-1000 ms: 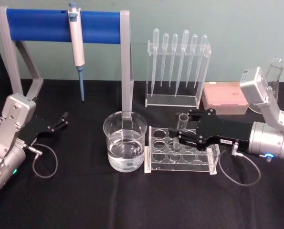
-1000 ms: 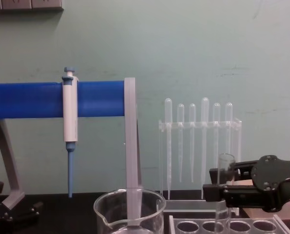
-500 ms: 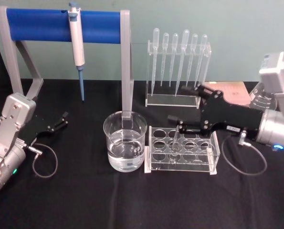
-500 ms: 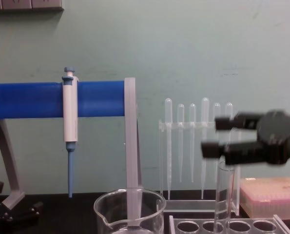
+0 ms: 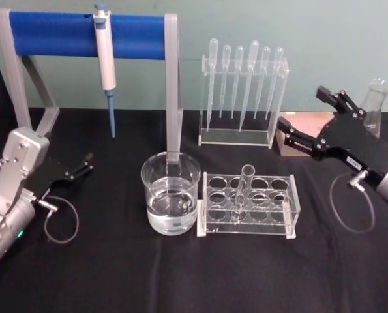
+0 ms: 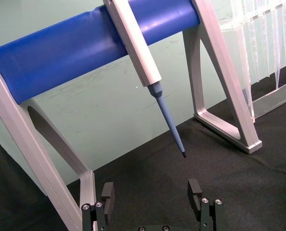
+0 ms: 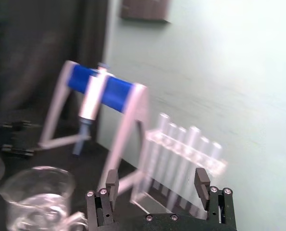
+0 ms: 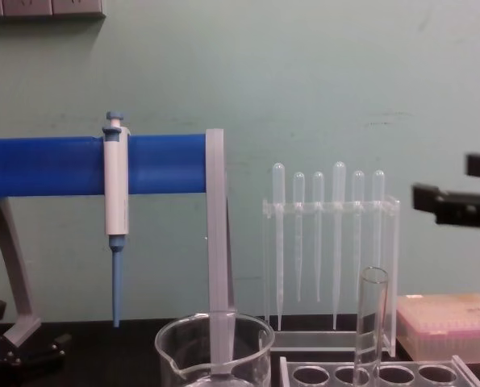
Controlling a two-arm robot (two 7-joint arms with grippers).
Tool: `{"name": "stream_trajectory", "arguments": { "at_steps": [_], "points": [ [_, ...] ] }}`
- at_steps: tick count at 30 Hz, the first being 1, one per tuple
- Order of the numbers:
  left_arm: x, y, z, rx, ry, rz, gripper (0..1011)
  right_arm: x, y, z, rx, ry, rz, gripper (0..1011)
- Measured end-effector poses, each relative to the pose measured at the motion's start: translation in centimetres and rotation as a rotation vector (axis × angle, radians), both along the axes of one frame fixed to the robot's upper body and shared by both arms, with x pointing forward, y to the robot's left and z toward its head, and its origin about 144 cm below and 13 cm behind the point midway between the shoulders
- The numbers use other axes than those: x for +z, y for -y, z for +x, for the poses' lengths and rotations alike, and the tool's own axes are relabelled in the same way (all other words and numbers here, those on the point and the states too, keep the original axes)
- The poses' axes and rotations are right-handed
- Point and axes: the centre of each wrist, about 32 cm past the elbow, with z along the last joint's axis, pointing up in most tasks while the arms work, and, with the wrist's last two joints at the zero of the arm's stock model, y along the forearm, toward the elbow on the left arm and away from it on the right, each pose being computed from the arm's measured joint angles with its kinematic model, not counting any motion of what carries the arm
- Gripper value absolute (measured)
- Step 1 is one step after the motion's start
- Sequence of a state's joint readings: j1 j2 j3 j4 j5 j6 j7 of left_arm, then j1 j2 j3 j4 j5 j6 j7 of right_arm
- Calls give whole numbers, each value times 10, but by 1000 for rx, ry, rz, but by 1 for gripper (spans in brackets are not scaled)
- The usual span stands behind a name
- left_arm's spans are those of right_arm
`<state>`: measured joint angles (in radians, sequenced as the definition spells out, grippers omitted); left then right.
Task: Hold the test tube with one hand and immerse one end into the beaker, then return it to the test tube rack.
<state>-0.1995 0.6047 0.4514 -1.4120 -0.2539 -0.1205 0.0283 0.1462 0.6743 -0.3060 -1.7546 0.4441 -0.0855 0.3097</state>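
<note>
Head view: test tube (image 5: 241,190) stands slightly tilted in the clear rack (image 5: 248,205) on the black table (image 5: 180,274), just right of the beaker (image 5: 171,192) holding water; right end effector (image 5: 306,124) is raised to the right of the rack, fingers spread wide and holding nothing, and the left end effector (image 5: 85,163) rests low at the table's left. Chest view: the tube (image 8: 370,324) rises from the rack beside the beaker (image 8: 215,348), the right end effector (image 8: 456,189) high at the right edge. Wrist views: left end effector (image 6: 151,193) and right end effector (image 7: 158,183) both gape wide and empty.
</note>
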Motion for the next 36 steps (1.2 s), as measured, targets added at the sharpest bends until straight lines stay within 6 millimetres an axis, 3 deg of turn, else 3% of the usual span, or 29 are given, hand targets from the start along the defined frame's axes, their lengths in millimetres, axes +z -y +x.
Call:
{"name": "stream_trajectory", "arguments": {
  "at_steps": [3, 15, 36],
  "points": [
    [0, 0, 0, 0, 0, 0, 1000, -17, 0, -4, -103, -16, 19, 1002],
    [0, 0, 0, 0, 0, 0, 1000, -70, -7, 1, -224, -119, 66, 1002],
    [0, 0, 0, 0, 0, 0, 1000, -79, -7, 2, -232, -140, 46, 1002]
  ]
}}
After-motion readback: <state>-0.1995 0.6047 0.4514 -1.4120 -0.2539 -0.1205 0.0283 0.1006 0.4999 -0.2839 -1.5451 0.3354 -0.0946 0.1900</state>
